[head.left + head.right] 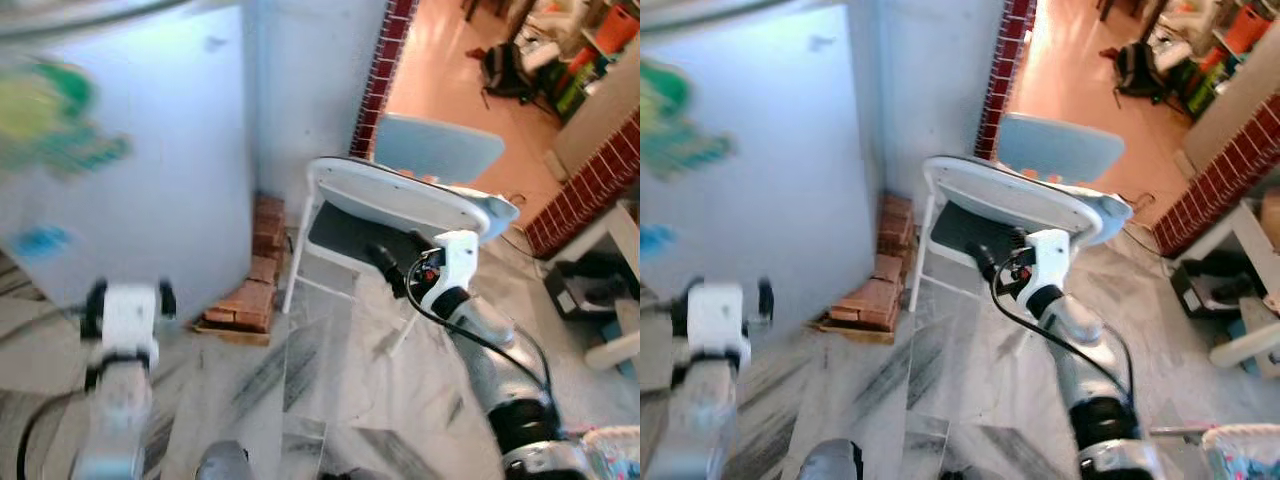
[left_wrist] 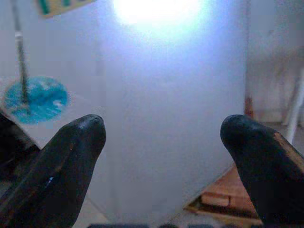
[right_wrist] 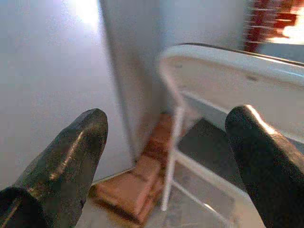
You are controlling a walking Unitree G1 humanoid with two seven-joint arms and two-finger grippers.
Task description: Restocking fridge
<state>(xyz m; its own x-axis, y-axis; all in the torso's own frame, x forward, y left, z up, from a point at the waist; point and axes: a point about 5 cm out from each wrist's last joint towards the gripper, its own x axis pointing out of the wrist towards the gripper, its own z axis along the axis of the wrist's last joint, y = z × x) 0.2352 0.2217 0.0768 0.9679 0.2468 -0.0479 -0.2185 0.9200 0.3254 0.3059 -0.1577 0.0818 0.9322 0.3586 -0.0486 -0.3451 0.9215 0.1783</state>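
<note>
Both end effectors, left (image 2: 161,142) and right (image 3: 164,142), hang spread and empty before the shut fridge (image 1: 150,150); stock unseen, progress unclear.

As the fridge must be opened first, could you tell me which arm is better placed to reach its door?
Probably the left. The left gripper, jaws open, faces the fridge door directly, whereas the right gripper hangs by the folding chair.

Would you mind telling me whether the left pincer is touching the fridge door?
Apart. In the left wrist view the left pincer is open, its black fingers spread with the white fridge door seen well beyond them, nothing between or against the tips.
</note>
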